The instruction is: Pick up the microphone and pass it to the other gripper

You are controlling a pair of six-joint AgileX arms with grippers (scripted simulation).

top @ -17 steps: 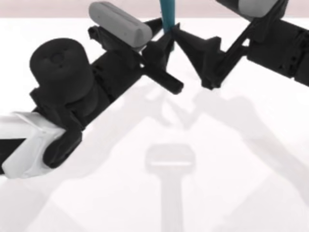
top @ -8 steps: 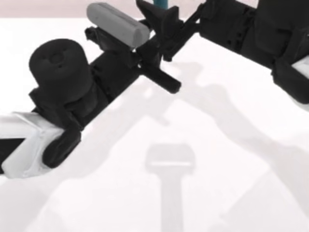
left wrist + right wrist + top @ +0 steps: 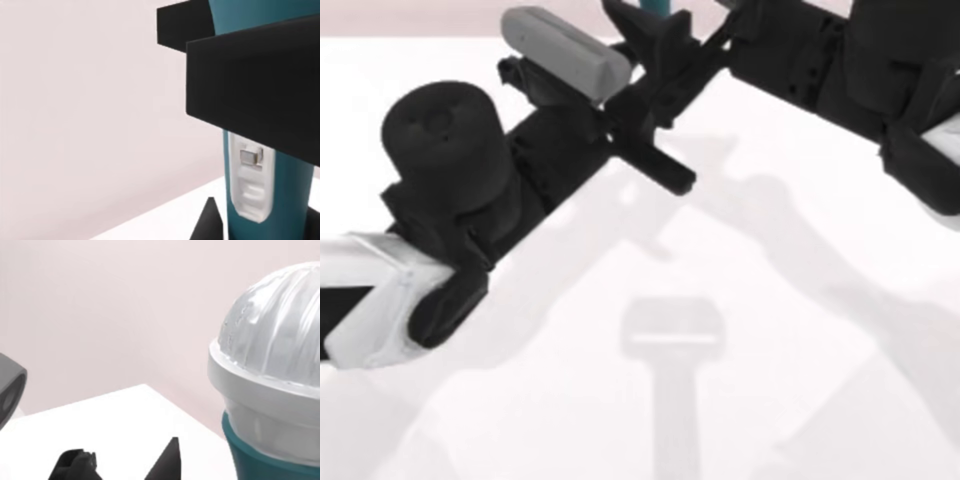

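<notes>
The microphone [image 3: 656, 5] is held in the air at the top centre of the top view, where only a bit of its teal handle shows. My left gripper [image 3: 646, 100] is shut on the handle low down. The left wrist view shows that handle [image 3: 287, 200] with its white switch [image 3: 250, 156] between my left gripper's tips. My right gripper [image 3: 665, 48] comes in from the upper right, its fingers [image 3: 250, 95] lying on either side of the handle higher up. In the right wrist view the silver mesh head [image 3: 275, 340] stands apart from my own fingertip [image 3: 169, 457], so this gripper is open.
The light grey block [image 3: 562, 45] on my left wrist sits just left of the meeting point. The bulky left arm [image 3: 445, 150] crosses the table's left half and the right arm [image 3: 880, 70] fills the upper right. The white table [image 3: 670, 380] lies well below both grippers.
A second ago my right gripper stood off to the right of the microphone. It moved in to the left around the handle and has hardly shifted in the last half second. My left gripper stayed put.
</notes>
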